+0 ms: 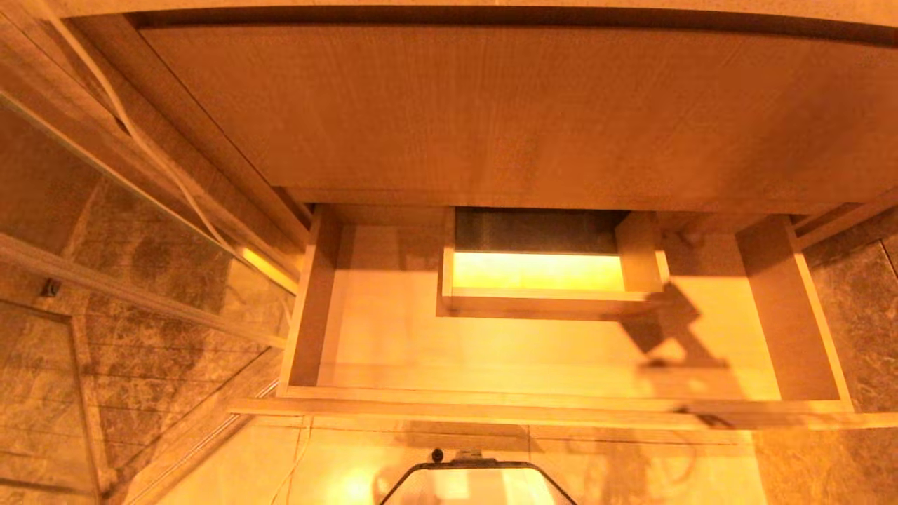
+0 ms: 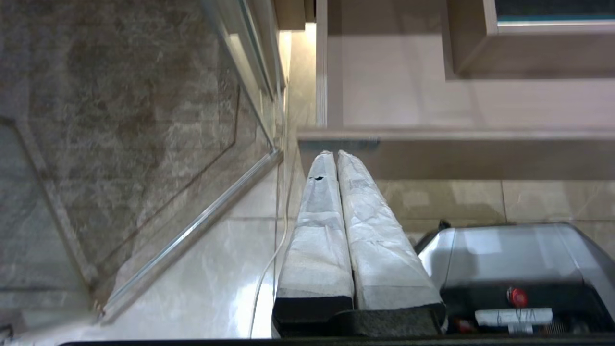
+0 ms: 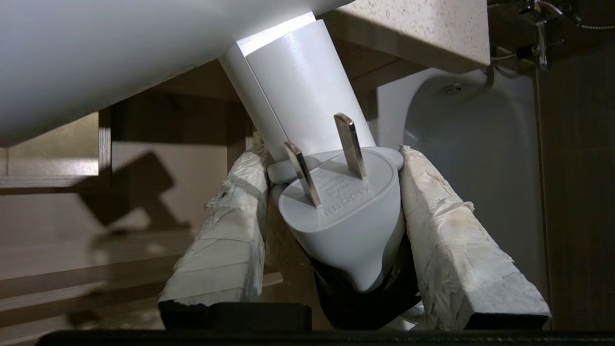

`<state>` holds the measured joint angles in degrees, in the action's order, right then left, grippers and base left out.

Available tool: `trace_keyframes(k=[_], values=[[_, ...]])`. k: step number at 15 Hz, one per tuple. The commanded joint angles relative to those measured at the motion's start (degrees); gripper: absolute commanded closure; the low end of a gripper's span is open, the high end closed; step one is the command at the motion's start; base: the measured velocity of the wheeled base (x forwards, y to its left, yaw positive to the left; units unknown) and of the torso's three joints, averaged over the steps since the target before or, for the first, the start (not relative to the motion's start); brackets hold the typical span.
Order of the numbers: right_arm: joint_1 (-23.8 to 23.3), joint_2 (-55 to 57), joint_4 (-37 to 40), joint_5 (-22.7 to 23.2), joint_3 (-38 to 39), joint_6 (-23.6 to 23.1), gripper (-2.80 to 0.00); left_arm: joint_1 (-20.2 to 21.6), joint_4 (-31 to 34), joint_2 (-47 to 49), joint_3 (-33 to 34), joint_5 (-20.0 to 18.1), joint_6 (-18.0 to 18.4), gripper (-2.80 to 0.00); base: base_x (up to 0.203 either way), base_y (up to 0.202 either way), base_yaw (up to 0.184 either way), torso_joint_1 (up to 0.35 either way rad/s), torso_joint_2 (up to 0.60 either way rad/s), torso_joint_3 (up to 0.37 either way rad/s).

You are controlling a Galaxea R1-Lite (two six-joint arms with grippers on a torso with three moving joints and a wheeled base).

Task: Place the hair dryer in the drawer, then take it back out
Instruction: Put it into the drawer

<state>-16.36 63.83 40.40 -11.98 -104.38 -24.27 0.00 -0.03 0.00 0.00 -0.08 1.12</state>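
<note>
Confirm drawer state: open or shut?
Open. The head view shows the drawer pulled out below the countertop, its floor and boxed cut-out exposed. No hair dryer lies in it.

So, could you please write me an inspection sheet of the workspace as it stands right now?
Surface: drawer pulled open under the speckled countertop; its floor is bare.
Job's things: hair dryer out of the drawer, held in the right gripper; its plug faces the right wrist camera.
Clutter: nothing seen.
Grippers: right gripper shut on the hair dryer, outside the head view; left gripper shut, empty, parked low before the drawer front.
Cables: thin white cable running down by the wall.
Surroundings: glass panel and marbled wall on the robot's left, tiled floor, robot's base below.
</note>
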Motion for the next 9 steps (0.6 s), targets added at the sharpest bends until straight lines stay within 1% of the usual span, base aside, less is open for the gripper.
trace_keyframes(k=[1, 2, 4, 9], values=[[0.01, -0.02, 0.21, -0.06, 0.05, -0.16, 0.00, 0.00, -0.05, 0.00, 0.09, -0.01, 0.02, 0.00, 0.000, 0.000, 0.000, -0.276, -0.06, -0.325], [0.12, -0.11, 0.25, -0.06, 0.14, -0.21, 0.00, 0.00, -0.05, 0.00, 0.09, -0.01, 0.02, 0.00, 0.000, 0.000, 0.000, -0.173, -0.03, -0.188], [0.19, -0.29, 0.29, -0.23, 0.93, -0.34, 0.00, 0.00, -0.05, 0.00, 0.09, -0.01, 0.02, 0.00, 0.000, 0.000, 0.000, -0.070, -0.01, -0.085], [0.45, -0.93, 0.47, -0.32, 2.01, -0.19, 0.00, 0.00, -0.05, 0.00, 0.09, -0.01, 0.02, 0.00, 0.000, 0.000, 0.000, -0.006, 0.00, -0.006]])
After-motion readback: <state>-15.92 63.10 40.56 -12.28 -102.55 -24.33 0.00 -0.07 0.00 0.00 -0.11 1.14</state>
